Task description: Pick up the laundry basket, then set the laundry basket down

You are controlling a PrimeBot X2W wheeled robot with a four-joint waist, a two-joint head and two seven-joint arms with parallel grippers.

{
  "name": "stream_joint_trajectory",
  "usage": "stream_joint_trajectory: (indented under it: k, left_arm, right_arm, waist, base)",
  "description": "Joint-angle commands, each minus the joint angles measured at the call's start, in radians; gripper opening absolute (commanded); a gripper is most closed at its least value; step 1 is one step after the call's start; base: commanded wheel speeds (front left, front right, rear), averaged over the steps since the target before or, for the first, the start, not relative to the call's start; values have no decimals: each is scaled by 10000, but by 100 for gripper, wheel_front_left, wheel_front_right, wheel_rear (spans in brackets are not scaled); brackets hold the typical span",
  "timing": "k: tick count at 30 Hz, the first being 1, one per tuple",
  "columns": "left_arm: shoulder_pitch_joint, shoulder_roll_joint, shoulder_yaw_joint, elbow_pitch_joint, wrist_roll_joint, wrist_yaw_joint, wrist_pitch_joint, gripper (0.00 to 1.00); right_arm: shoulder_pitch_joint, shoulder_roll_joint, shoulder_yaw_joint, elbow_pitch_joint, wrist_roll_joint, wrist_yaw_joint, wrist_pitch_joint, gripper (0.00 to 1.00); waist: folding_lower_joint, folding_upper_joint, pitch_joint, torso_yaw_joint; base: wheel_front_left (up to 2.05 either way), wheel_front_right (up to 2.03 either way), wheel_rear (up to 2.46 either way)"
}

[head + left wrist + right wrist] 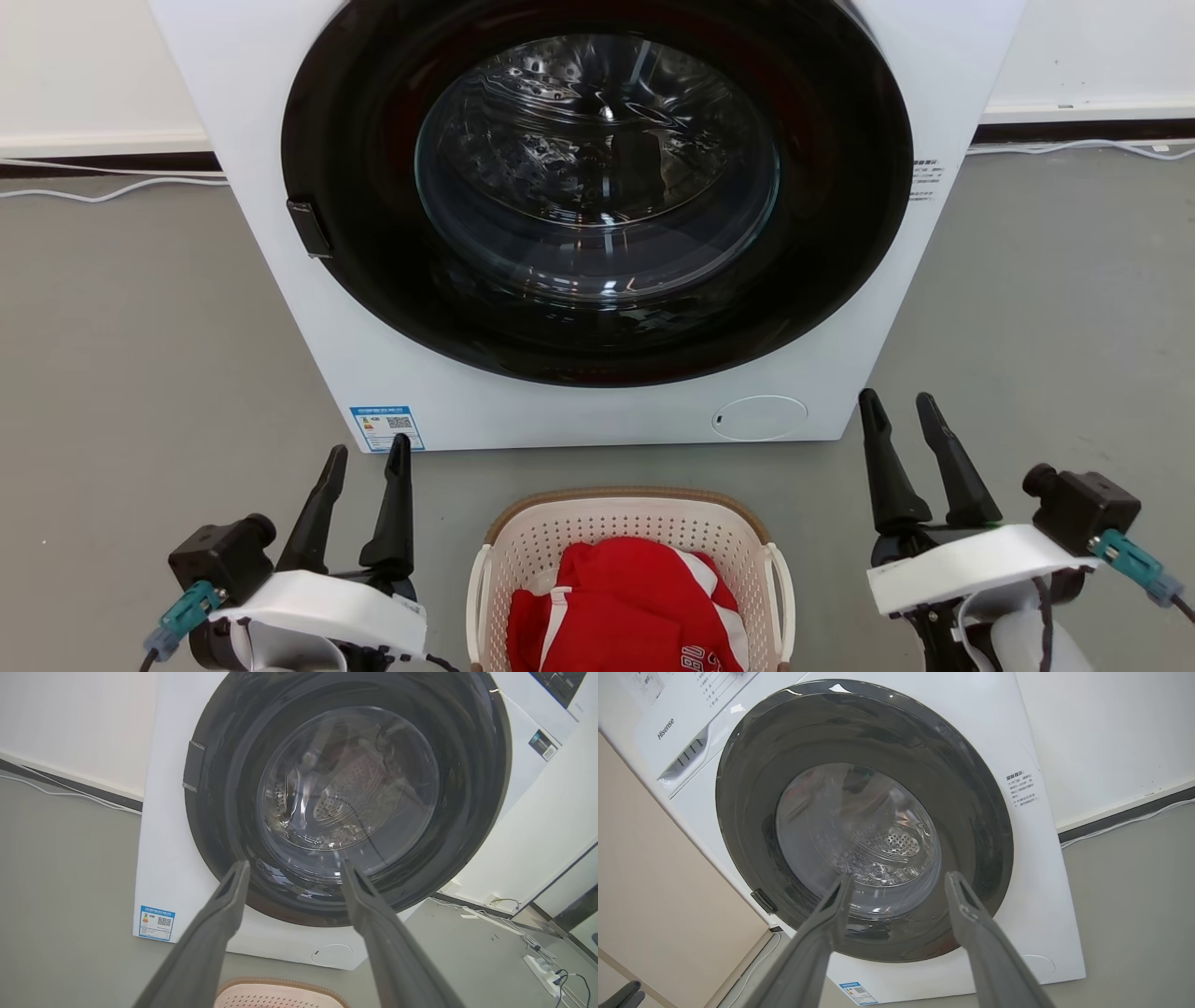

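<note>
**Head view.** The cream-white perforated plastic laundry basket [537, 551], with a brown woven-look rim and white loop handles, is standing on the grey floor [140, 355] at 6 o'clock. It is holding a red garment with white stripes [625, 597].

The left tool [370, 448] is hovering at 7 o'clock and the right tool [897, 399] at 4 o'clock. Each is flanking the basket without touching it. Both pairs of long dark fingers are standing apart and gripping nothing.

A white front-loading washing machine [840, 355] is occupying 12 o'clock, just beyond the basket. Its round dark-framed glass door [597, 187] is sitting shut, and a blue label [386, 427] is showing at its lower left corner. White cables [93, 193] are running along the wall base at 10 and 2 o'clock.

**Left wrist view.** A white power strip [542, 968] is lying on the floor at 4 o'clock, well apart from the basket.
</note>
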Motion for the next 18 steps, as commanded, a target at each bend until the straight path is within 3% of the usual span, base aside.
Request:
stream_joint_trajectory:
  k: [1, 18]
  left_arm:
    - [-559, 105, 166, -353, 373, 38, -190, 100]
    - [-673, 129, 26, -543, 2138, 107, -660, 100]
  right_arm:
    - [-404, -67, 293, -302, -391, 61, -200, 100]
    - [-579, -64, 502, -364, -2208, 71, -666, 100]
  waist:
    - [0, 0, 3, -6]
    - [0, 0, 61, -48]
  base:
    - [0, 0, 0]
    - [0, 0, 0]
